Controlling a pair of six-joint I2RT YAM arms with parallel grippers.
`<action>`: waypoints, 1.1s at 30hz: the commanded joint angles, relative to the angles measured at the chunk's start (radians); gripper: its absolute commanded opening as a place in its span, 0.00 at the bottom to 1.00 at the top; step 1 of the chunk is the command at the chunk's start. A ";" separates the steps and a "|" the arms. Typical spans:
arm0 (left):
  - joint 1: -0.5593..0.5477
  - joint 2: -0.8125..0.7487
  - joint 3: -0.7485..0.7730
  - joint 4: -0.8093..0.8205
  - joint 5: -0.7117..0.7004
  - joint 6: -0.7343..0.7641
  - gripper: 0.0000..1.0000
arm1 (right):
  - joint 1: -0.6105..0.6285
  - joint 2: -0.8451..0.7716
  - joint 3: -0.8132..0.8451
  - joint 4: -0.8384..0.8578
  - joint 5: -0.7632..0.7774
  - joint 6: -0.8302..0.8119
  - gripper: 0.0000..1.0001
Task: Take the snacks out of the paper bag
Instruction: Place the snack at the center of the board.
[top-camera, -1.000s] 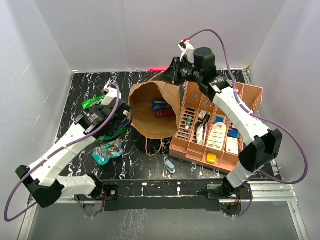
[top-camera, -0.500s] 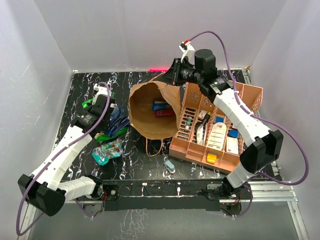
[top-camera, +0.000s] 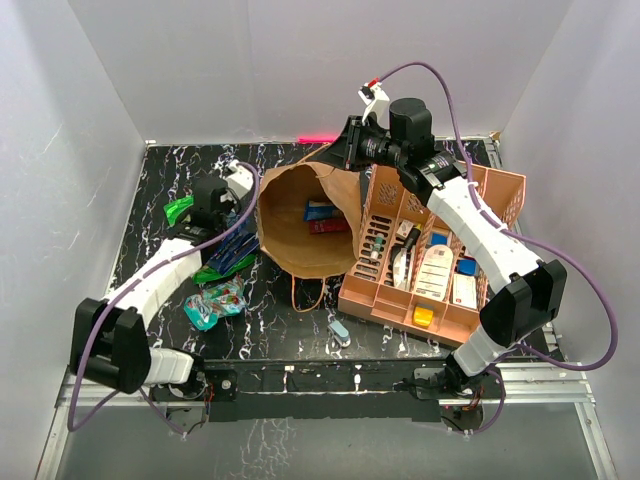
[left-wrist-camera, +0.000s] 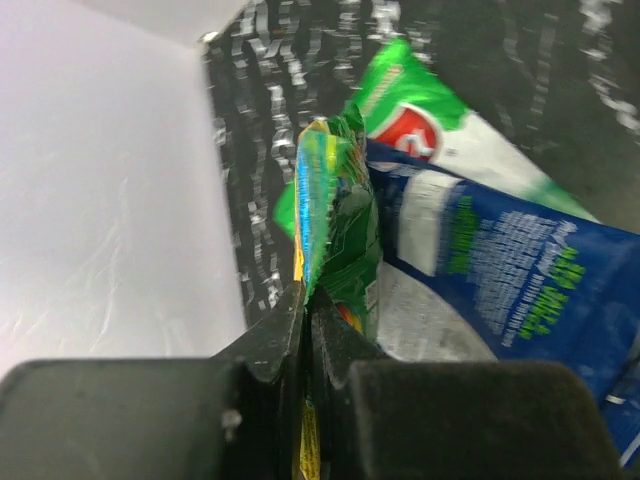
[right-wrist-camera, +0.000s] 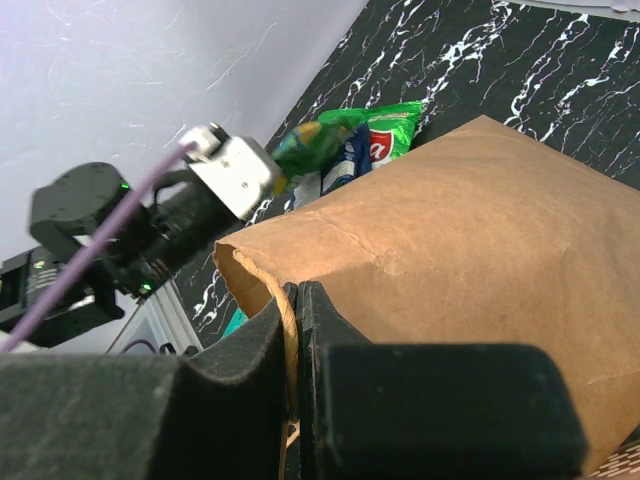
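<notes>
Over on the left side of the table (top-camera: 250, 325), the left gripper (left-wrist-camera: 305, 310) is clamped on just the edge of a green packet (left-wrist-camera: 342, 225), so it could slip free, while the right gripper (right-wrist-camera: 296, 300) pinches the rim of the paper bag (right-wrist-camera: 460, 230) with two snacks (top-camera: 322, 212) lying inside.

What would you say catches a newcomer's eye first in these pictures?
The big brown paper bag gapes open mid-table, its rim pinched by the right gripper, snacks visible inside. Left of it, the left gripper clamps a green packet beside other loose packets. The orange tray crowds the right side.
</notes>
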 joint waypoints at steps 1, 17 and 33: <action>-0.006 -0.002 -0.059 0.088 0.229 0.097 0.00 | -0.007 -0.058 0.007 0.048 -0.011 0.001 0.07; -0.018 -0.096 -0.283 0.190 0.448 0.109 0.00 | -0.007 -0.073 0.002 0.055 -0.008 0.012 0.07; -0.036 -0.178 -0.089 -0.126 0.445 -0.042 0.55 | -0.010 -0.064 0.006 0.051 -0.021 0.002 0.07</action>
